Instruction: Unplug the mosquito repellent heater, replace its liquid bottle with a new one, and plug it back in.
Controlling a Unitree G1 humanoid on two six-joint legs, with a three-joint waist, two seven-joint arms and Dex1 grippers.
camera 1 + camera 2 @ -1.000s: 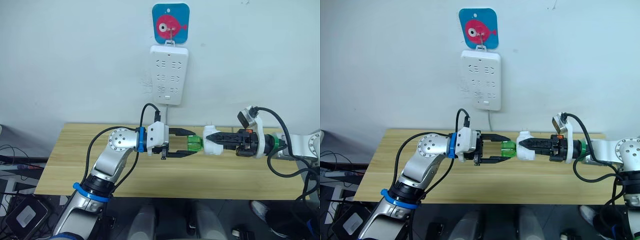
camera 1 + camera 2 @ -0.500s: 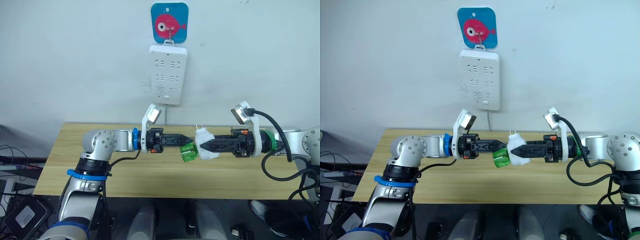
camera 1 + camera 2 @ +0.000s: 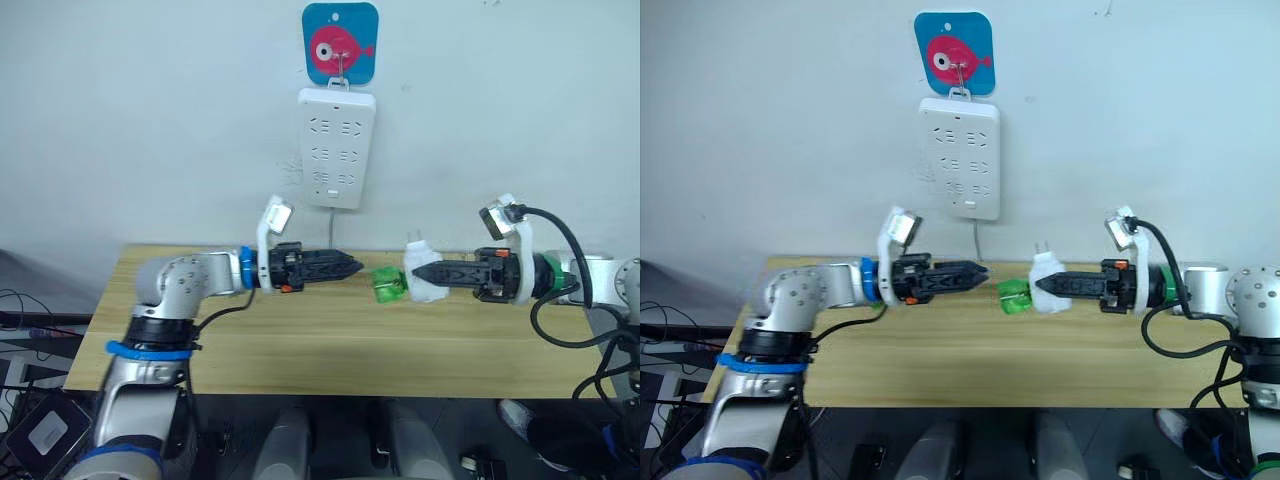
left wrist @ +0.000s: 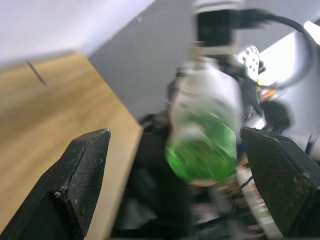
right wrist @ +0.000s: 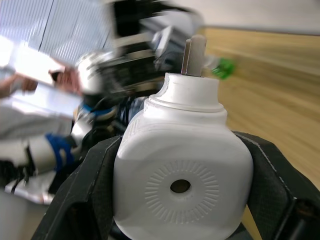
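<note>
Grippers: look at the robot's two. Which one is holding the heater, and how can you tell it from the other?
The right gripper: its fingers clamp the white heater with the green bottle. The left gripper holds nothing.

silver arms with blue rings, black cables, white wrist cameras; black two-finger left gripper and right gripper, green ring by the right wrist.

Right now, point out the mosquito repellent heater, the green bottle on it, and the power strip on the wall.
mosquito repellent heater (image 3: pixel 425 282): left eye view, on its white body.
green bottle (image 3: pixel 386 283): left eye view, on its side.
power strip (image 3: pixel 336 148): left eye view, on the middle of its face.
</note>
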